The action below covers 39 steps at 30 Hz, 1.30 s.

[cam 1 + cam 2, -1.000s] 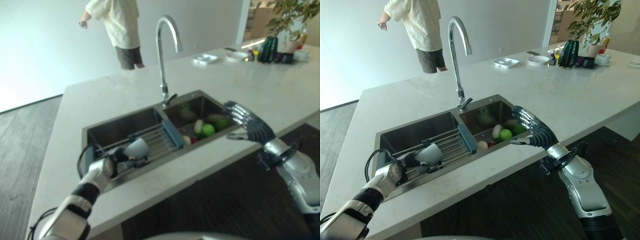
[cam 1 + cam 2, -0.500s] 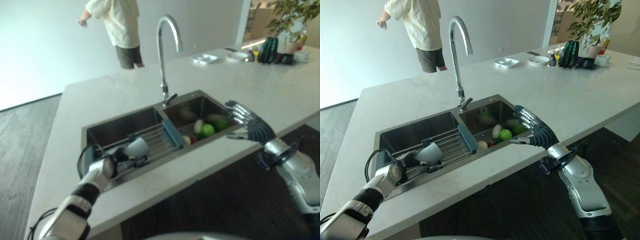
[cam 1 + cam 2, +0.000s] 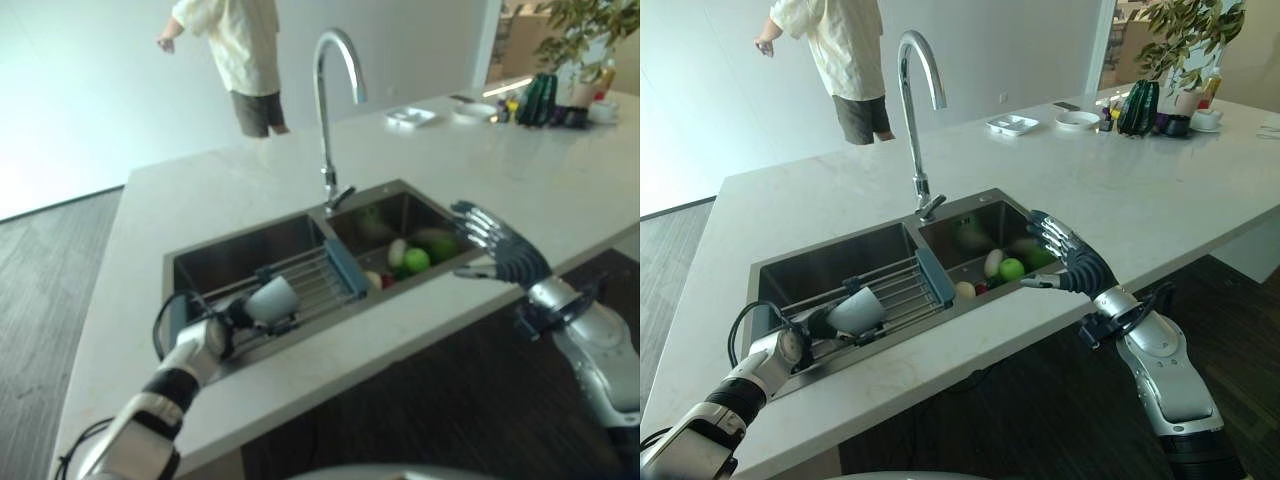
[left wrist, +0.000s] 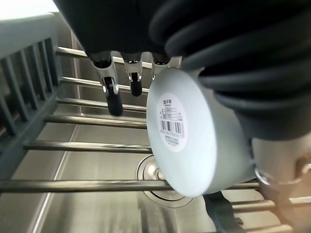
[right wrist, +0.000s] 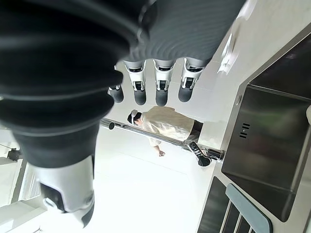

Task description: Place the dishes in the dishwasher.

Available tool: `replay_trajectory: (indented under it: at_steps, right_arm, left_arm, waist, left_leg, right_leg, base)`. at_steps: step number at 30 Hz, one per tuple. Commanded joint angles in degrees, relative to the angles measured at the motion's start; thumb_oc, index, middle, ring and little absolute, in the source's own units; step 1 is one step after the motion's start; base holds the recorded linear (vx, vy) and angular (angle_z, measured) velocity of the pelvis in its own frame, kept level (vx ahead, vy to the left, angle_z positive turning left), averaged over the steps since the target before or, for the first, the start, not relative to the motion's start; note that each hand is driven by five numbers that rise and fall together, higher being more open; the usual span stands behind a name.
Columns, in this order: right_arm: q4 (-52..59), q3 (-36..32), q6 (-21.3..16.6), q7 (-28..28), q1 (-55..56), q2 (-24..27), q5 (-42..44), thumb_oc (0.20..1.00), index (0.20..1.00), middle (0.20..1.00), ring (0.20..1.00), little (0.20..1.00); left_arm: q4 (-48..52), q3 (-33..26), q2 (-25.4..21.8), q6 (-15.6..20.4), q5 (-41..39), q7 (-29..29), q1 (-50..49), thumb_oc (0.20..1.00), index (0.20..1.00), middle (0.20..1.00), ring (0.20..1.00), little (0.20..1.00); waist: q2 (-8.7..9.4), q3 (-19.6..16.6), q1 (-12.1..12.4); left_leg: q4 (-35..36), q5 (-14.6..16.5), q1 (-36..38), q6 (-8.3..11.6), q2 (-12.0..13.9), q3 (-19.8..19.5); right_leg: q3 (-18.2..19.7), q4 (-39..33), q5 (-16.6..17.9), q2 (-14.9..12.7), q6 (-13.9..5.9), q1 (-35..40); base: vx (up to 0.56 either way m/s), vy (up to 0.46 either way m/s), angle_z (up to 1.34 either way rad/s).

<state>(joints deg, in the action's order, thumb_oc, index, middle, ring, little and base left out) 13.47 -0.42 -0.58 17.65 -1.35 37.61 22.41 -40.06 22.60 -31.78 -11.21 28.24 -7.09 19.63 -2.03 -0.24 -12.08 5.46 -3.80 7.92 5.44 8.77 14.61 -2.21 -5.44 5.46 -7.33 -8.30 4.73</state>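
A pale cup lies on its side over the wire rack that spans the left sink basin. My left hand is opening around it. In the left wrist view the cup's labelled base faces out beside my fingers, with the rack's bars and the drain below. My right hand hovers open over the counter's front edge by the right basin. Its fingers are straight and hold nothing.
The double sink has a tall faucet behind the divider. A green apple and other produce lie in the right basin. Small dishes and a plant stand at the far right of the counter. A person stands beyond the counter.
The cup has barely moved in my left hand over the rack. My right hand has stayed in place.
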Motion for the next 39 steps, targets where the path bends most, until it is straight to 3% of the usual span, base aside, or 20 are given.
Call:
replay_trajectory:
  at_steps: [1, 16, 23, 39]
  right_arm:
    - [2.1, -0.4, -4.3, -1.3, -2.9, -1.5, -0.8, 1.0, 1.0, 1.0, 1.0, 1.0]
    - [2.3, 0.3, -4.5, -2.5, -3.4, -1.6, -0.9, 1.0, 1.0, 1.0, 1.0, 1.0]
    - [2.4, -0.5, -4.8, -2.8, -2.7, -1.7, -1.1, 1.0, 1.0, 1.0, 1.0, 1.0]
    - [2.8, -0.4, -4.1, -3.0, -2.6, -1.9, -1.7, 1.0, 1.0, 1.0, 1.0, 1.0]
  left_arm:
    - [-1.3, 0.1, -2.5, -0.4, 1.3, 0.0, 2.4, 1.0, 1.0, 1.0, 1.0, 1.0]
    - [1.8, -0.8, -4.6, -0.1, 0.4, 2.5, 1.9, 1.0, 1.0, 1.0, 1.0, 1.0]
    - [9.5, -2.5, -7.4, -0.7, -3.0, 5.0, 2.0, 1.0, 1.0, 1.0, 1.0, 1.0]
    - [12.9, -2.1, -8.6, -1.5, -3.1, 2.2, 2.3, 1.0, 1.0, 1.0, 1.0, 1.0]
  waist:
    - [0.73, 2.3, 0.1]
    - [0.84, 2.7, 1.1]
    - [0.84, 3.0, 1.6]
    - [0.66, 2.6, 1.6]
  left_leg:
    - [-0.5, 2.7, 2.0, -1.06, -0.2, -0.4]
    - [-0.5, 2.6, 1.6, -0.91, -0.2, -1.3]
    - [-0.5, 2.6, 1.6, -0.87, -0.2, -1.5]
    - [-0.5, 2.6, 1.6, -0.91, -0.3, -1.7]
  right_leg:
    - [-2.8, 0.4, -1.1, -1.1, -1.48, 1.6]
    - [-3.9, 0.4, -1.2, -1.4, -1.51, 1.6]
    - [-4.3, 0.4, -1.3, -1.4, -1.46, 1.8]
    - [-3.9, 0.4, -1.4, -1.4, -1.5, 1.8]
  base:
    - [0.0, 0.0, 0.0]
    - [0.0, -0.001, 0.03]
    - [0.0, 0.0, 0.02]
    - [0.0, 0.0, 0.0]
